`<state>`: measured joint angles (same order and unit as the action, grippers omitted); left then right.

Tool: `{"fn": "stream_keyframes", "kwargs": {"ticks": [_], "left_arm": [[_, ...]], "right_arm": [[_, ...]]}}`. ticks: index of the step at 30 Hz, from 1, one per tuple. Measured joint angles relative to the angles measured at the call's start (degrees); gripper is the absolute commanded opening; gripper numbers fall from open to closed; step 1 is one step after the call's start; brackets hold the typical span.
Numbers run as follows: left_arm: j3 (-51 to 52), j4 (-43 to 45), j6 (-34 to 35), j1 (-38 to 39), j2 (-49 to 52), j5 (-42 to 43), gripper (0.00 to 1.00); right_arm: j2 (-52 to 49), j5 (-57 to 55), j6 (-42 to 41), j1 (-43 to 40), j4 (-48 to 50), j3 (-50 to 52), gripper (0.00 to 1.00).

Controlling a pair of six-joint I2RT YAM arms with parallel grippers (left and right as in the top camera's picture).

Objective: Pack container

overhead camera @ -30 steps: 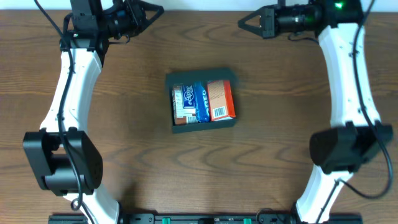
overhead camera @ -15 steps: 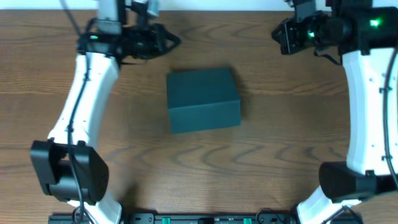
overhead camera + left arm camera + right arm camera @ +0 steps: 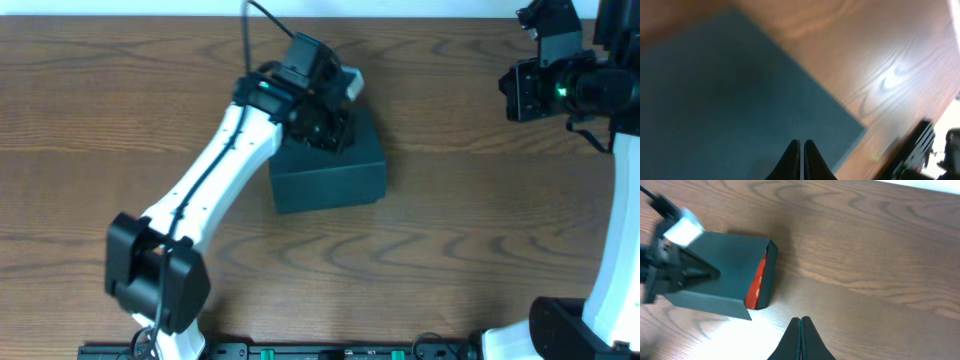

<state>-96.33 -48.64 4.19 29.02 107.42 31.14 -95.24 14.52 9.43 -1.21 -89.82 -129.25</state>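
The dark teal container (image 3: 335, 178) sits mid-table with its flap lid down. My left gripper (image 3: 335, 133) is shut and empty, its tips low over the lid's far part; in the left wrist view the shut gripper (image 3: 801, 150) points at the teal lid (image 3: 730, 100). In the right wrist view the container (image 3: 725, 265) shows a gap at its right side with an orange-red packet (image 3: 757, 280) inside. My right gripper (image 3: 800, 326) is shut and empty, well right of the container, over bare wood; it sits at the far right in the overhead view (image 3: 510, 92).
The brown wood table (image 3: 450, 230) surrounds the container. The left arm (image 3: 215, 175) stretches diagonally from the front left over the container. The table's far edge (image 3: 420, 14) runs along the top.
One second ago the container was open with packets showing; its lid is now down. My left arm swung from the far left onto the lid. My right arm moved further right.
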Motion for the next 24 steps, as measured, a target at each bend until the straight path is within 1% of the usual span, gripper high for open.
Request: {"fn": "stream_keyframes", "kwargs": {"ticks": [5, 10, 20, 24], "left_arm": [[0.0, -3.58, -2.73, 2.73, 4.76, -1.33, 0.06], [0.0, -4.87, -3.76, 4.02, 8.09, -2.49, 0.06], [0.0, -5.07, -4.31, 4.22, 8.13, -6.25, 0.06], [1.27, -3.45, -4.46, 4.42, 8.11, -7.32, 0.06]], "right_arm": [[0.0, -0.04, -0.04, -0.17, -0.83, 0.0, 0.02], [0.0, -0.04, -0.13, -0.17, -0.94, 0.0, 0.01], [0.0, -0.46, -0.13, -0.31, -1.05, 0.0, 0.01], [0.0, -0.52, -0.39, -1.42, -1.33, 0.0, 0.02]]}}
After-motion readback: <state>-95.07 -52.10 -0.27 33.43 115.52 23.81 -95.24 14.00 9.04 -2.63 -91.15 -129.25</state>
